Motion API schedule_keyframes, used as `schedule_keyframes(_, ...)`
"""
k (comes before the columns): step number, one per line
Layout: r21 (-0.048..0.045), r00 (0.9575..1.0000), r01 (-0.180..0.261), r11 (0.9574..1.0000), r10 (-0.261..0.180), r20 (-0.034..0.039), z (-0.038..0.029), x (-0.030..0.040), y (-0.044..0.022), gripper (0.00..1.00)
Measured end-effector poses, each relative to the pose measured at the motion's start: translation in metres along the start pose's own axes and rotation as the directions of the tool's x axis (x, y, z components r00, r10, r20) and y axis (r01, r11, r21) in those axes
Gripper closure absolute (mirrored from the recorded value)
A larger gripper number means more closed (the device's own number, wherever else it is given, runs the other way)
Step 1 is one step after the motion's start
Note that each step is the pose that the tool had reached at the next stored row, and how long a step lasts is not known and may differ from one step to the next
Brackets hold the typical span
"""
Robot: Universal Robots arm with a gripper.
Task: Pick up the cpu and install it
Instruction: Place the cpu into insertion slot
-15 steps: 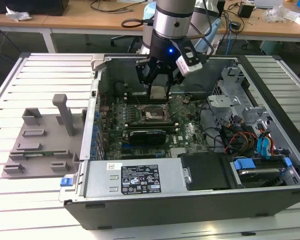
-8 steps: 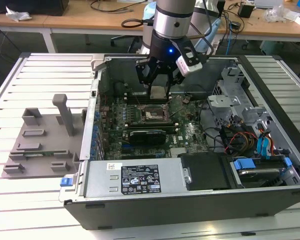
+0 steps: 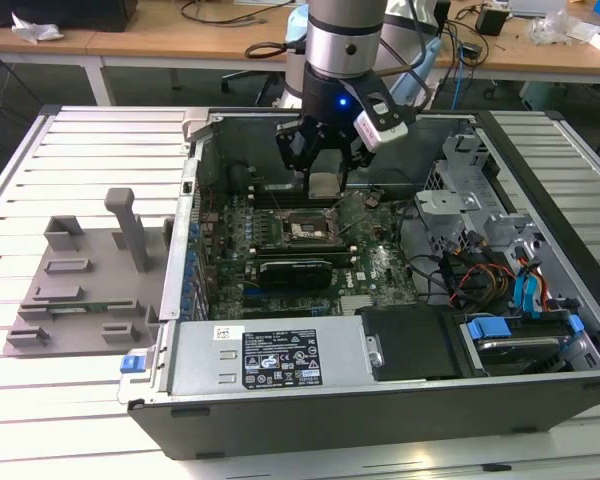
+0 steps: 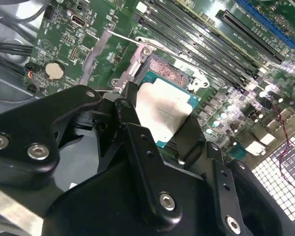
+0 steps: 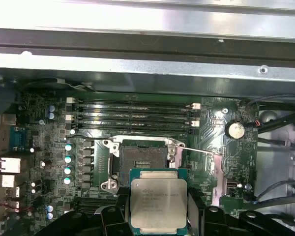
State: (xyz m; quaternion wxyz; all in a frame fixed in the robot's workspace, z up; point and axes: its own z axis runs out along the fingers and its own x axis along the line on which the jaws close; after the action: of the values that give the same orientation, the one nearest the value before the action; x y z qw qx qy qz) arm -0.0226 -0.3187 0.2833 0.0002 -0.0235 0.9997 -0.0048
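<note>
My gripper (image 3: 324, 178) hangs inside the open computer case (image 3: 185, 250), shut on the cpu (image 3: 324, 185), a flat square chip with a silver-grey metal top. In both wrist views the black fingers (image 5: 122, 206) clamp the cpu (image 5: 159, 200) by two opposite edges. The chip is held in the air, a little off to one side of the open motherboard socket (image 5: 142, 160). That socket (image 4: 169, 73) lies bare, its frame swung open. In the exterior view the socket (image 3: 305, 231) sits just in front of and below the gripper.
Memory slots (image 5: 137, 115) run beside the socket, and a thin socket lever (image 5: 196, 150) sticks out. A power supply (image 3: 280, 355) sits at the case front; cables and a drive cage (image 3: 500, 270) crowd the exterior view's right. A grey fixture (image 3: 80, 290) lies on the slatted table.
</note>
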Motion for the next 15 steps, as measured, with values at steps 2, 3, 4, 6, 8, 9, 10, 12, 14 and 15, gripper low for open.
schedule_keyframes(2, 0.0022, 0.9996, -0.027, 0.9996, 0.027, 0.0002, -0.0001, 0.0000, -0.0001, 0.45)
schedule_keyframes(3, 0.0031, 0.9986, -0.052, 0.9986, 0.052, 0.0000, 0.0000, 0.0000, 0.0000, 0.45)
schedule_keyframes(4, 0.0038, 0.9973, -0.074, 0.9973, 0.074, -0.0001, 0.0001, 0.0000, 0.0000, 0.45)
schedule_keyframes(6, 0.0049, 0.9952, -0.098, 0.9952, 0.098, -0.0003, 0.0002, 0.0000, 0.0000, 0.45)
schedule_keyframes(8, 0.0062, 0.9929, -0.119, 0.9929, 0.119, -0.0005, 0.0002, 0.0000, 0.0000, 0.45)
schedule_keyframes(9, 0.0075, 0.9905, -0.138, 0.9904, 0.138, -0.0005, 0.0002, 0.0000, 0.0000, 0.45)
schedule_keyframes(10, 0.0081, 0.9888, -0.149, 0.9888, 0.149, -0.0006, 0.0003, 0.0000, 0.0000, 0.45)
schedule_keyframes(12, 0.0093, 0.9852, -0.171, 0.9852, 0.171, -0.0006, 0.0003, 0.0000, 0.0000, 0.45)
schedule_keyframes(14, 0.0102, 0.9821, -0.188, 0.9821, 0.188, -0.0007, 0.0003, 0.0000, 0.0000, 0.45)
schedule_keyframes(15, 0.0107, 0.9809, -0.194, 0.9809, 0.194, -0.0006, 0.0003, 0.0000, 0.0000, 0.45)
